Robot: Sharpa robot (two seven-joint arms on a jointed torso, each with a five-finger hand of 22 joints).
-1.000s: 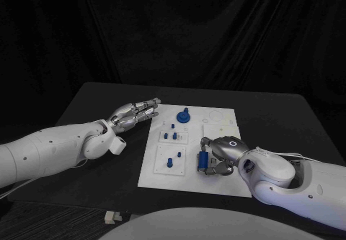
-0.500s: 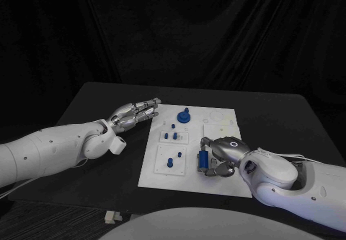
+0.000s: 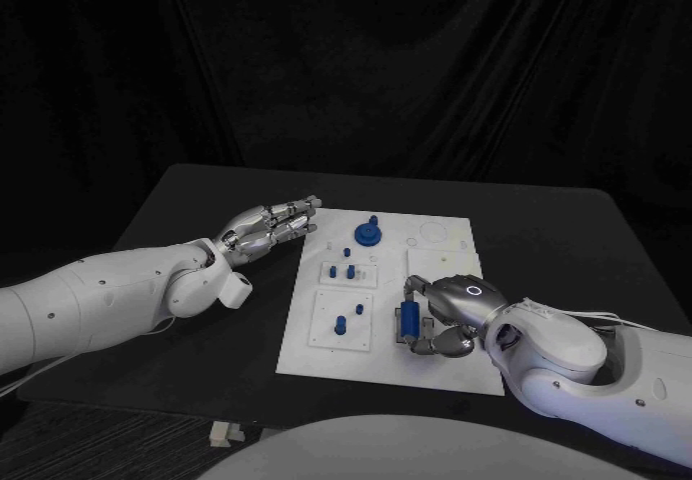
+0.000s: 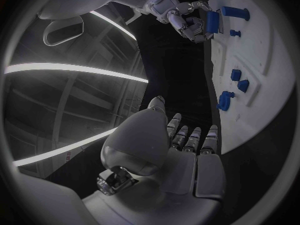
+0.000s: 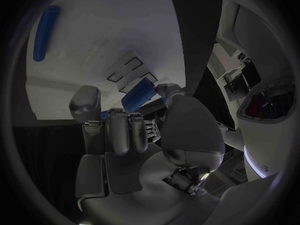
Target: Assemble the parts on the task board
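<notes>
The right hand (image 3: 450, 315) covers the near right part of the task board (image 3: 440, 235), and its fingers leave most of the blue cylinder (image 3: 408, 321) it grips in view; in the right wrist view most of that cylinder shows past the fingers (image 5: 128, 130). The small blue pieces (image 3: 343, 271) left of that hand are upright pegs. The left hand (image 3: 268, 229) hides the table beneath it.
</notes>
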